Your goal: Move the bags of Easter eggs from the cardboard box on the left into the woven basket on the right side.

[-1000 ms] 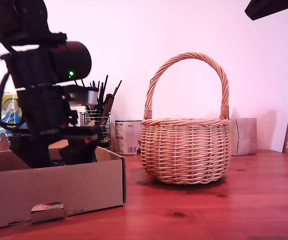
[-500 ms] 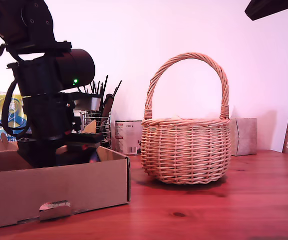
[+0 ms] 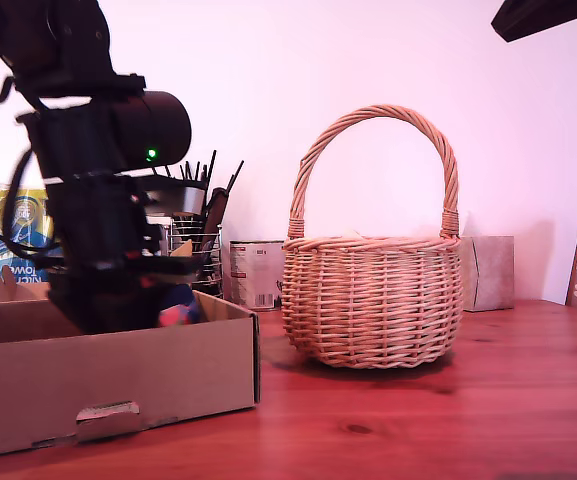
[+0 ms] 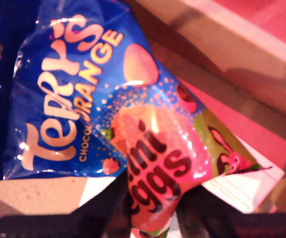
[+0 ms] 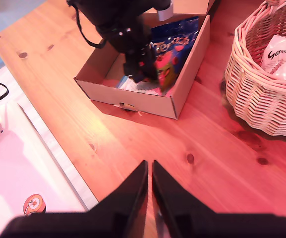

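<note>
My first gripper (image 3: 168, 300) hangs inside the cardboard box (image 3: 118, 375) at the exterior view's left, shut on a bag of Easter eggs (image 4: 157, 148). The bag is glossy and crinkled, dark blue with a red "mini eggs" patch and a green corner. Part of it peeks above the box wall (image 3: 175, 313). The woven basket (image 3: 373, 300) stands upright to the box's right in the exterior view, a short gap away. My second gripper (image 5: 149, 166) is shut and empty, high above the table, looking down on the box (image 5: 182, 84), the bag (image 5: 168, 59) and the basket (image 5: 261, 94).
A white packet (image 5: 281, 54) lies in the basket. Behind the box stand a wire pen holder (image 3: 200, 240) and a tin can (image 3: 255, 272). A small grey-brown box (image 3: 490, 272) is behind the basket. A yellow-and-blue pack (image 3: 3, 230) is at the exterior view's far left.
My first arm has risen a little out of the box, and the bag now shows above the box wall. The box slid slightly toward the basket early on.
</note>
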Motion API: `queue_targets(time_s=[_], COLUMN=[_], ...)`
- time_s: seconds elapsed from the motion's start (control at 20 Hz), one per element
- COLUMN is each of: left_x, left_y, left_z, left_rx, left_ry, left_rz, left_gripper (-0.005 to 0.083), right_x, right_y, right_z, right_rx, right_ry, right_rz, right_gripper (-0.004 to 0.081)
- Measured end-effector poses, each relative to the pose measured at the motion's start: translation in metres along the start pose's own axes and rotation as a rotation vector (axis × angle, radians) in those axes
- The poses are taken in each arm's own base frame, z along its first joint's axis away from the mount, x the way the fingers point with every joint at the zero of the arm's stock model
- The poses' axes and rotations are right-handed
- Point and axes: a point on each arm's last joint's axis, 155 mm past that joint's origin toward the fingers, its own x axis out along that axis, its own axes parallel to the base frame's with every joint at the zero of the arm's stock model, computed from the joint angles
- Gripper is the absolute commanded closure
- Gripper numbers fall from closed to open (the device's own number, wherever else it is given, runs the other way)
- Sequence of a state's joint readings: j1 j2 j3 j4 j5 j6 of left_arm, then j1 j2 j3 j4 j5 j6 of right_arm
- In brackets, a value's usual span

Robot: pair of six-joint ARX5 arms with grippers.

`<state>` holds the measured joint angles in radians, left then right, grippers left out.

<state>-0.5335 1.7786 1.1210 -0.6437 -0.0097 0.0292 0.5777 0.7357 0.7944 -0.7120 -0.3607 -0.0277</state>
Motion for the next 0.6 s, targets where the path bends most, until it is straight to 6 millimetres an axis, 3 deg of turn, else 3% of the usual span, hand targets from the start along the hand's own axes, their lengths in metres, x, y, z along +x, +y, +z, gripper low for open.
queue_targets(time_s=[0.15,0.35,0.45,0.6], left_x=[-0.024,-0.090,-0.117,-0.143], left_y=[0.000,-0.001,-0.018,-0.060], left_z=[-0.004,0.016,0.034,0.074], left_rx=[0.000,0.001,0.027,0.121], left_ry=[-0.011,-0.197,-0.319,-0.514], left_rz=[0.001,-0.020,-0.101,-0.244], left_gripper=[0.0648,0.0648,0.0646,0.0646], right_x=[0.000,0.000,0.000,0.000], right_y=[0.000,0.000,0.000,0.000], right_z=[0.000,0.000,0.000,0.000], right_rx=[-0.001,0.000,0.000,0.002], right_ry=[0.000,0.000,0.000,0.000], right_rz=[0.000,0.000,0.000,0.000], right_gripper=[0.0783,0.0783,0.0783,0.0783])
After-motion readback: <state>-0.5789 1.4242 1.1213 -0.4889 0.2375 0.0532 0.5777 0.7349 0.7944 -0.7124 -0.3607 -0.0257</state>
